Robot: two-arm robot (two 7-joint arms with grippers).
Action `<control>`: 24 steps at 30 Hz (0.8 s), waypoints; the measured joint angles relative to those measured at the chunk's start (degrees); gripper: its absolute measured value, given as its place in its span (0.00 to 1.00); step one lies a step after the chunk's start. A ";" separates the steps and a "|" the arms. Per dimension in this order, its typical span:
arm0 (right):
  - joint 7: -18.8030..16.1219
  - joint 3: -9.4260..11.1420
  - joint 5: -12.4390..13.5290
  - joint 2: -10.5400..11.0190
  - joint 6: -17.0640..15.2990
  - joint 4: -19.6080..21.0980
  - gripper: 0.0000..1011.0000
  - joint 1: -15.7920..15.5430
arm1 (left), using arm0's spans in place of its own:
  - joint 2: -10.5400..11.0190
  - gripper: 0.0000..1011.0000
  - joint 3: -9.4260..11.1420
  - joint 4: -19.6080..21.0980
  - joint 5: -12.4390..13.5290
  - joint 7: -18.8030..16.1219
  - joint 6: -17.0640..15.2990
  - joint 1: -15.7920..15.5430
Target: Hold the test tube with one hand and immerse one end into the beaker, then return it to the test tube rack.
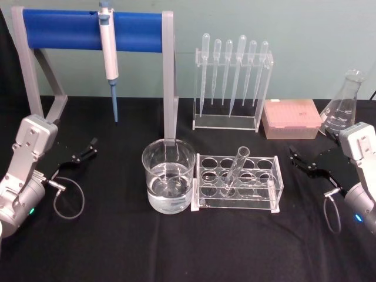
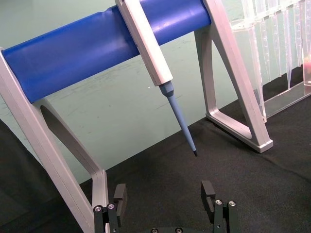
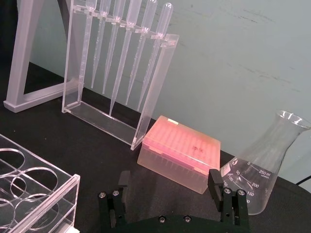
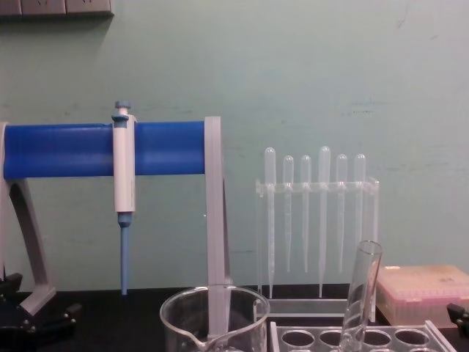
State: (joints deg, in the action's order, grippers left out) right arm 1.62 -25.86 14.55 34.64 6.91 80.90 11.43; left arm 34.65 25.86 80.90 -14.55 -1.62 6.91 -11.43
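- left gripper (image 1: 85, 151) and right gripper (image 1: 302, 161) both apart, empty
- tube (image 1: 234, 170) leans in rack (image 1: 276, 179), off-axis pinch could slip or drag rack
- beaker (image 1: 168, 176) just beside rack, may get knocked

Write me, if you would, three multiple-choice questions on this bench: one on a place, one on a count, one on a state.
1. Where is the test tube?
A. in the beaker
B. leaning in the test tube rack
C. lying on the table

2. How many pipettes hang in the stand behind?
A. four
B. six
C. eight

3. How are the left gripper and right gripper?
A. both open and empty
B. both shut
C. one holds the tube

Answers:
1 B, the tube tilts out of a rack hole.
2 B, six bulbs stand in a row.
3 A, the jaws are apart with nothing between them.
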 joint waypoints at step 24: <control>-20.60 10.30 18.02 9.68 -0.13 17.25 0.99 -13.05 | 0.00 0.99 0.00 0.00 0.00 0.00 0.00 0.00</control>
State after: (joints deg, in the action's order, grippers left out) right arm -18.98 -15.56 32.56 44.32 6.78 98.15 -1.61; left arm 34.65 25.86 80.90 -14.55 -1.62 6.91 -11.43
